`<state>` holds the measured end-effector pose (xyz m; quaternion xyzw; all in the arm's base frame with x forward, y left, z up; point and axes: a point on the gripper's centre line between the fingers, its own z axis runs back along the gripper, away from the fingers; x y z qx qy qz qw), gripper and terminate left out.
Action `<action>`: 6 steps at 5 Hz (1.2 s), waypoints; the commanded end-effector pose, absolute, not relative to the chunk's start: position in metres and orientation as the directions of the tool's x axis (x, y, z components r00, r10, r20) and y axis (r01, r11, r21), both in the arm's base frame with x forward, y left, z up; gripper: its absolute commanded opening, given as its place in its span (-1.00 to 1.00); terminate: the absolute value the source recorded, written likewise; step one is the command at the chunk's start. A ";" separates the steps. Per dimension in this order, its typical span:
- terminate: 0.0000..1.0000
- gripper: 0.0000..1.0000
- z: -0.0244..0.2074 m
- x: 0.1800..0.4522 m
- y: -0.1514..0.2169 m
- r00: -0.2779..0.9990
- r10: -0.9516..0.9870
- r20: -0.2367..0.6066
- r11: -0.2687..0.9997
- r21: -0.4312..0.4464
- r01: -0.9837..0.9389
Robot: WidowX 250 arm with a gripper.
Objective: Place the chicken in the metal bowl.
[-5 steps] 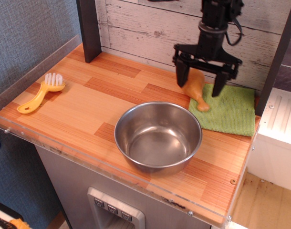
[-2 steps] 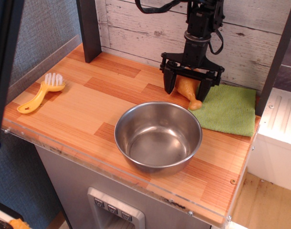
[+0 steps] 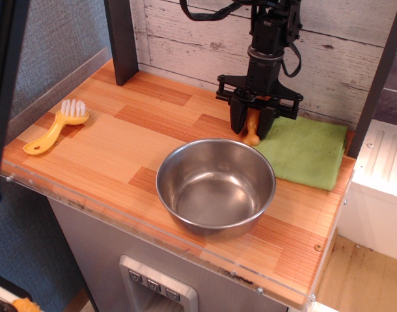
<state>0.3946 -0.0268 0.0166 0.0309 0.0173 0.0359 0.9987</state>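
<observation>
One second on, the claw (image 3: 253, 121) has narrowed and now pinches the chicken (image 3: 251, 126), lying bone-forward just behind the metal bowl (image 3: 215, 186), no longer tilted over the green cloth (image 3: 304, 151).

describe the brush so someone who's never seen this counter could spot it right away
Start at the wooden counter and go to its far left edge, well away from the metal bowl and green cloth. The brush lies there alone: yellow handle, white bristles, the only yellow thing on the counter.
</observation>
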 end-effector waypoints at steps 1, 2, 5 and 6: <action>-1.00 -1.00 0.091 0.385 -0.039 0.992 -0.003 0.128 1.000 0.005 0.003; -1.00 -1.00 0.129 0.358 -0.046 0.976 -0.015 0.218 1.000 -0.023 0.020; -1.00 -1.00 0.111 0.271 -0.035 0.993 -0.044 0.113 0.999 0.009 0.044; -1.00 -1.00 0.101 0.268 -0.028 0.995 -0.077 0.069 0.997 0.030 0.075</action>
